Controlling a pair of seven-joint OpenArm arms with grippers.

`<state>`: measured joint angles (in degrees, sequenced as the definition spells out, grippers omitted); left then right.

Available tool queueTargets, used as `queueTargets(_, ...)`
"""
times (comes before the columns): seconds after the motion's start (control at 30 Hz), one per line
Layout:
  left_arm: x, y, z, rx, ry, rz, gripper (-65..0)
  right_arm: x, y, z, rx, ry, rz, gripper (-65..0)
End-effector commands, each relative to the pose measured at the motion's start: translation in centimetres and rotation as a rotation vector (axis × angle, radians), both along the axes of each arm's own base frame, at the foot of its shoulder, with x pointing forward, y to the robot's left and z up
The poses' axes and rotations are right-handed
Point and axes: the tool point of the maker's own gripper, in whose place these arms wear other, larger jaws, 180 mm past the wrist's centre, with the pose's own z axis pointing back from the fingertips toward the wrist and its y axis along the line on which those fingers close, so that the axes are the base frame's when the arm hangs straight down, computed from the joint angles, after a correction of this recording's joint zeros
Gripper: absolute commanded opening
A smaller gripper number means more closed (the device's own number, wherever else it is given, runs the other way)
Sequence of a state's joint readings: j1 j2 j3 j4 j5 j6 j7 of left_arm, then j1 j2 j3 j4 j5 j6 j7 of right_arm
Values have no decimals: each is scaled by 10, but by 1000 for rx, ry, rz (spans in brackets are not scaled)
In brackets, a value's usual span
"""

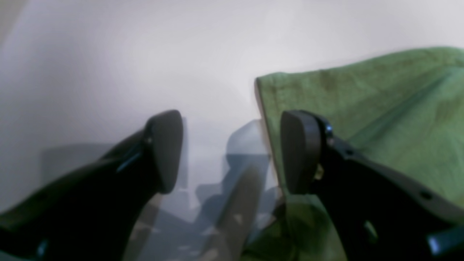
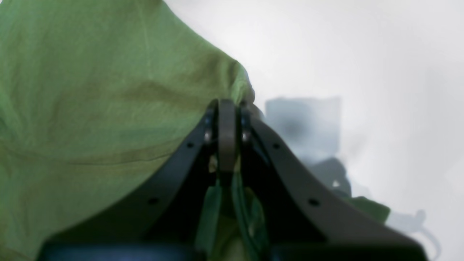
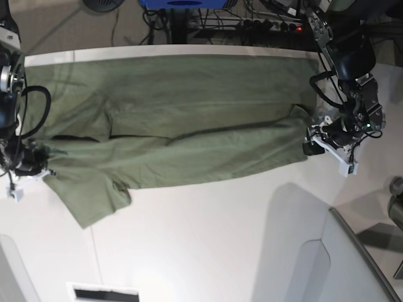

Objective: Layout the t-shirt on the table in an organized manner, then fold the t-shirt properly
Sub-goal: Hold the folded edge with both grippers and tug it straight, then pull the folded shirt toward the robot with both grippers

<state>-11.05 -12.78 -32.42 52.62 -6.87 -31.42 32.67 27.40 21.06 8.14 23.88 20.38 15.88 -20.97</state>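
Note:
The olive-green t-shirt (image 3: 176, 119) lies spread lengthwise across the far half of the white table (image 3: 208, 239), one sleeve flopped toward the near left. In the base view my left gripper (image 3: 313, 146) is at the shirt's right end. In the left wrist view it (image 1: 233, 152) stands open, one finger (image 1: 301, 152) over the cloth's edge (image 1: 380, 108) and the other over bare table (image 1: 145, 54). My right gripper (image 3: 39, 168) is at the shirt's left end. In the right wrist view its jaws (image 2: 227, 134) are shut on a pinch of the green cloth (image 2: 90, 108).
A grey-white angled panel (image 3: 302, 251) rises at the near right, and another (image 3: 9, 270) at the near left corner. A white piece with a black strip (image 3: 104, 294) sits at the front edge. Cables and a power strip (image 3: 258, 24) lie beyond the far edge.

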Motion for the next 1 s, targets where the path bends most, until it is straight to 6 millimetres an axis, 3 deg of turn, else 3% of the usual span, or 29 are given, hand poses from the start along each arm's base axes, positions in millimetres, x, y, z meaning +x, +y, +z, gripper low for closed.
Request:
queueTargets(0.0,13,5,10,0,-30,6,-250,13,-12,15,-20,-37,-6,-650)
queueTargets(0.1,9,-1,-4,-40,-1,17,-252,13,-12,15,-20,-37,-6,-650)
queueTargets(0.37,27,-40,-6,-53,9,-86,-253,13,-12,15,-20,-37,-6,-650)
queueTargets(0.53,30,-41,-6,-49,10,-82,-263,13,-12,15,-20,-37,-6,-650)
queueTargets(0.6,31,-37,-6,-40,12,-56,-327,13,-12,15,-20,-37,-6,-650)
queueTargets(0.8,33,-35,-5,-31,13,-48,-650,13,-12,15,-20,-37,-6,-650)
queueTargets(0.97,35,-34,-3,-28,7,-48,-650,13,-11,15,-20,-38,-5,-650)
